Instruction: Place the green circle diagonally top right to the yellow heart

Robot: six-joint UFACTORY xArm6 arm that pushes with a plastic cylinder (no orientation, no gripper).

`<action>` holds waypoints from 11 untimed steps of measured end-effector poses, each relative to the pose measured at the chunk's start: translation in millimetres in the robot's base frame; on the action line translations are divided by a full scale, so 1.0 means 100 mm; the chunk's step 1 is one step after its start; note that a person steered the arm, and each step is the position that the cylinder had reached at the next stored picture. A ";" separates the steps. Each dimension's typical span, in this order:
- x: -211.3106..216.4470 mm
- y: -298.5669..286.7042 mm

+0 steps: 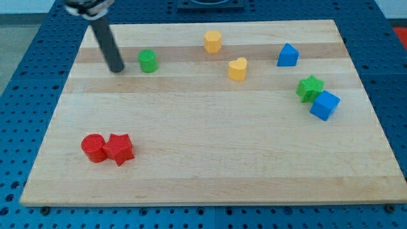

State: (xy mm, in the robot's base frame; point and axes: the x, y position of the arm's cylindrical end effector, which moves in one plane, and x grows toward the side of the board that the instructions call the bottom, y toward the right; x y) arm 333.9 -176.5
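The green circle stands on the wooden board near the view's top left. The yellow heart lies well to its right, near the top middle. My tip rests on the board just left of the green circle, with a small gap between them. The rod slants up toward the view's top left.
A yellow hexagon-like block sits up and left of the heart. A blue triangle-like block lies at the top right. A green star touches a blue cube at the right. A red circle and red star touch at the bottom left.
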 end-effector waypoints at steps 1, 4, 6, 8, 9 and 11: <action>-0.03 0.57; 0.04 1.28; -0.04 1.45; -0.08 2.10; -0.08 2.60; 0.40 3.30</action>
